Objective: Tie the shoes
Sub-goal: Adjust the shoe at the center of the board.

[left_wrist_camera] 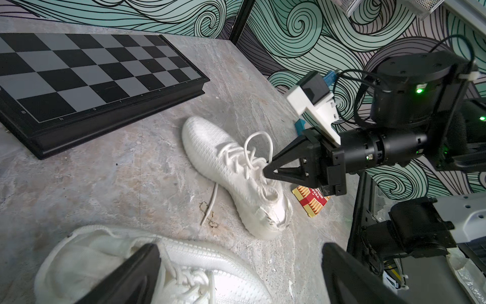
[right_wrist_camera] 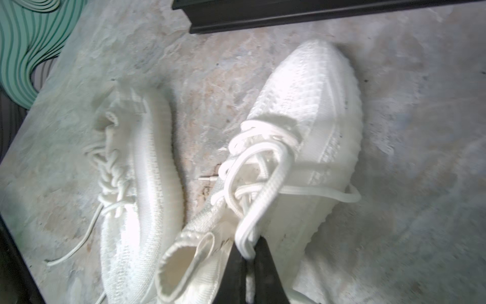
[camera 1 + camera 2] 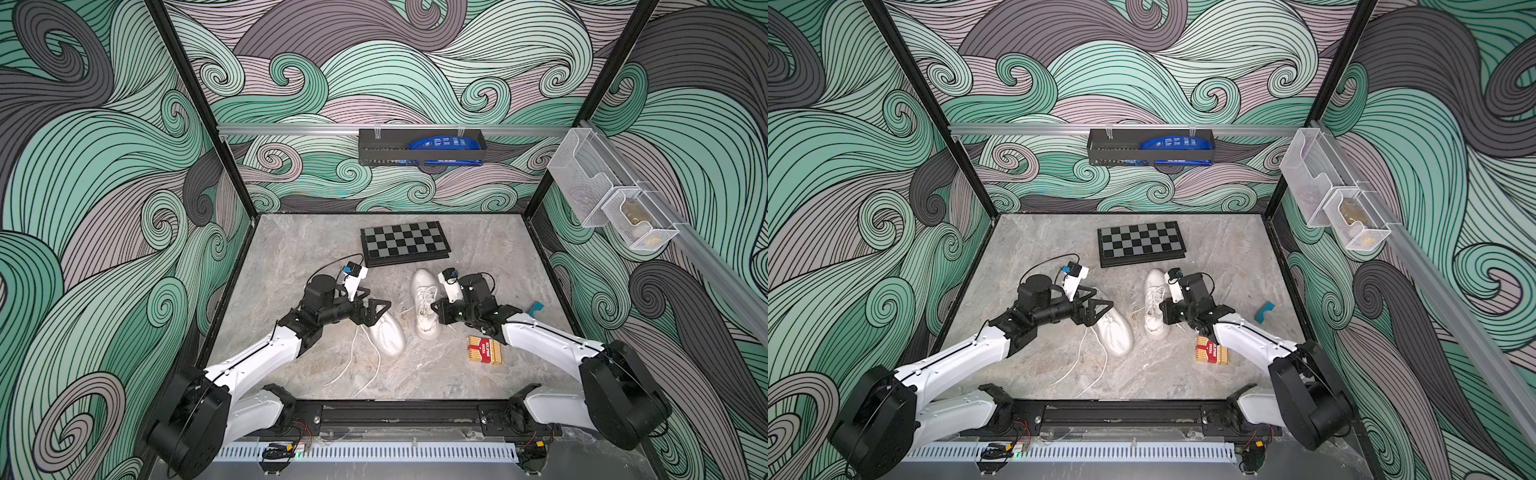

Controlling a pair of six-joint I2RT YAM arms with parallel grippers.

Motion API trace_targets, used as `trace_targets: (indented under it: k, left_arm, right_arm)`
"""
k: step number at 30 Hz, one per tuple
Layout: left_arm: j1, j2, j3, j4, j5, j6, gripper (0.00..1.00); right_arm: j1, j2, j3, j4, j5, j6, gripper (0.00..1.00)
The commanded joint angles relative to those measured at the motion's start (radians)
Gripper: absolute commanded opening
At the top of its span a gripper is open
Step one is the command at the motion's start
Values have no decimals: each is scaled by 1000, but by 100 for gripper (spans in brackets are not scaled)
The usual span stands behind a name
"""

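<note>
- Pinching a loop of lace (image 2: 263, 184), the right fingers (image 2: 265, 276) are pressed together, with only the doubled white cord between them. In the left wrist view their black tips (image 1: 286, 167) sit at the top of the lacing, just above the collar.
- The right shoe (image 3: 424, 299) carries that loop. It stands on its sole on the tabletop (image 3: 291, 257), with its toe toward the chessboard (image 3: 405, 243) and its heel toward the robot.
- One lace end (image 1: 210, 202) from this shoe lies flat on the tabletop, on the side facing the other shoe.
- The left fingers (image 1: 126, 276) are spread wide and hold nothing. They hover over the heel end of the left shoe (image 3: 388, 336).
- The left shoe lies near the right shoe without touching it, at an angle, with its toe toward the near edge. It seems tipped onto its side, with the lacing turned away from the right shoe.
- Two loose laces (image 3: 353, 361) run from the left shoe across the tabletop toward the near edge.
- A red-and-yellow box (image 3: 484, 350) lies near the right shoe's heel, beside the right arm.
- A blue piece (image 3: 536, 308) lies farther to the right.
</note>
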Motion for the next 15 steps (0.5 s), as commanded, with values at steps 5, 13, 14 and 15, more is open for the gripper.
trace_targets:
  k: [5,13,14,15]
  left_arm:
    - [-15,32,-1,8,40,0,98]
    - [-41,48,19,9,53,-15,99]
    - [-45,49,19,9,53,-15,99]
    - [-47,48,19,9,53,-14,99]
  right_arm:
    - [35,51,76,22,-28,-93,0]
    - [34,118,125,23,-37,-32,33]
    - [33,115,130,23,-39,-27,42]
    - [30,110,134,22,-45,-23,50]
